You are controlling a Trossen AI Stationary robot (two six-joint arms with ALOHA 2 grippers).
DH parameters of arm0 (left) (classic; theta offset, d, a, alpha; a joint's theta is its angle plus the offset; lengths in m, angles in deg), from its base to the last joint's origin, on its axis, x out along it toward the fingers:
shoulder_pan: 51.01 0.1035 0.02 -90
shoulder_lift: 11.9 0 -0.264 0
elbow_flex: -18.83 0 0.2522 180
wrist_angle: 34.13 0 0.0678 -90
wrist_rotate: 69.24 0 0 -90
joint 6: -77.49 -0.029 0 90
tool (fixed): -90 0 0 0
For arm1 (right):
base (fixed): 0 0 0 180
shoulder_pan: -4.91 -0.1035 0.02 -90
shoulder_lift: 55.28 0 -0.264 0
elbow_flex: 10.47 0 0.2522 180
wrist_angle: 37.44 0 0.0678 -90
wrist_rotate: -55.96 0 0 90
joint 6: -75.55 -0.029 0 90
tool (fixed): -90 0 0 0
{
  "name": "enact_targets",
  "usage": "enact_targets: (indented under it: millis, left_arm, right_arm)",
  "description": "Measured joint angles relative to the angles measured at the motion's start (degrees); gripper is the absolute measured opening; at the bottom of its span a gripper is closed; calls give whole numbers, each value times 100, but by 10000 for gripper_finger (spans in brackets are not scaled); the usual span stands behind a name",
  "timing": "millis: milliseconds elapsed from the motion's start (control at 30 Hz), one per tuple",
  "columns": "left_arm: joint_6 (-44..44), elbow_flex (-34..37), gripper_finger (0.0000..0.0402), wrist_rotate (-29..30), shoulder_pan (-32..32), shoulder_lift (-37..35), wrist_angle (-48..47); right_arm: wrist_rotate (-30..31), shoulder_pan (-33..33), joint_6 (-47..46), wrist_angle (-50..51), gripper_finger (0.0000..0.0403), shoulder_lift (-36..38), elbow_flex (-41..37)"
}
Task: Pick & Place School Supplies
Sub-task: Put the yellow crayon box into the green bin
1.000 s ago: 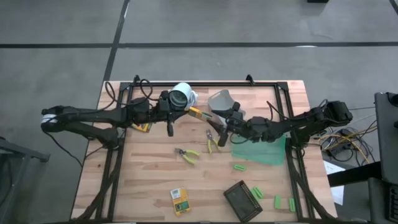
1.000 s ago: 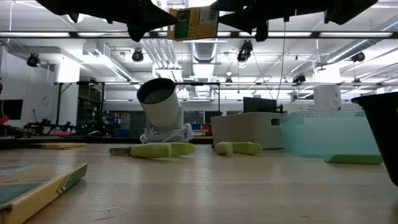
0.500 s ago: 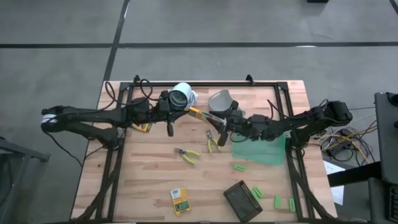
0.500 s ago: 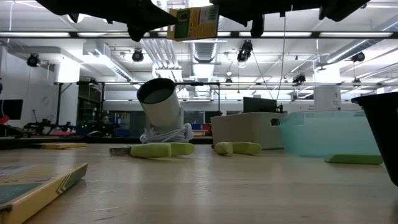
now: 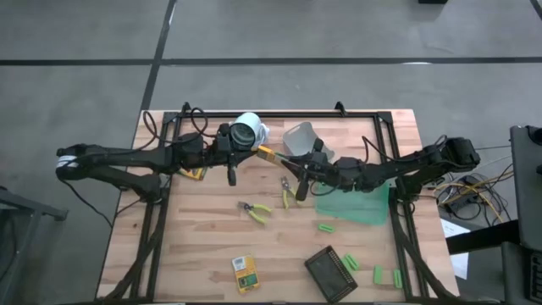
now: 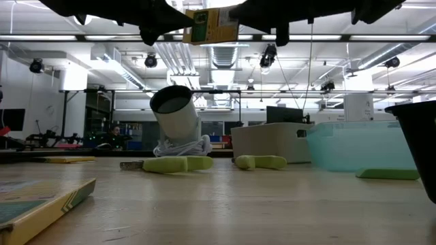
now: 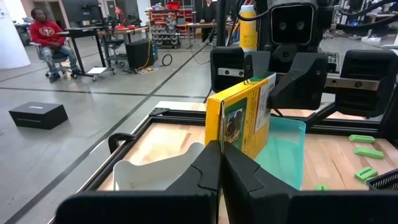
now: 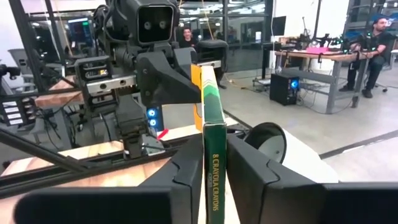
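Note:
A flat yellow pack (image 5: 269, 154) hangs in the air over the table's far middle, standing on edge between my two grippers. My left gripper (image 5: 257, 152) is shut on the pack's left end. My right gripper (image 5: 292, 163) is shut on its right end. In the low view the pack (image 6: 212, 26) shows high above the tabletop. A second yellow pack (image 5: 245, 273) lies flat near the front edge. Two yellow-handled scissor-like tools (image 5: 257, 212) (image 5: 290, 193) lie on the wood at mid-table. Several green blocks (image 5: 326, 227) are scattered at the right front. My left gripper pinches the pack's near end (image 7: 219, 138) by a thin edge between its two fingers. The fingers lie level, coming from the table's left. The pack stands on edge, lifted clear of the table. My right gripper pinches the pack's other end (image 8: 213, 146) between its two fingers (image 8: 186, 168), one on each broad face, with the printed narrow side toward the wrist camera. The fingers lie level, coming from the table's right. The pack is clear of the table.
A white cup (image 5: 248, 130) lies tipped at the far edge, beside a grey bin (image 5: 298, 135). A green bin (image 5: 356, 203) sits under the right arm. A dark tray (image 5: 330, 269) lies at the right front. People sit in the room beyond.
My right gripper has closed on the free end of the pack that my left gripper holds. The pack has stayed in the air where it was.

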Motion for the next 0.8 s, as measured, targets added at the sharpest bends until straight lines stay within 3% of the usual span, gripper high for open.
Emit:
enact_targets:
  millis: [200, 467, 800]
  left_arm:
    - [0, 0, 5, 2, -2, 0, 0]
    - [-35, 0, 7, 2, 0, 0, 0]
    - [-17, 0, 50, 174, -2, 0, 4]
  right_arm:
    - [7, 2, 15, 0, 35, 0, 0]
    - [7, 2, -4, 0, 47, 0, -2]
    - [7, 2, 1, 7, 38, 0, -4]
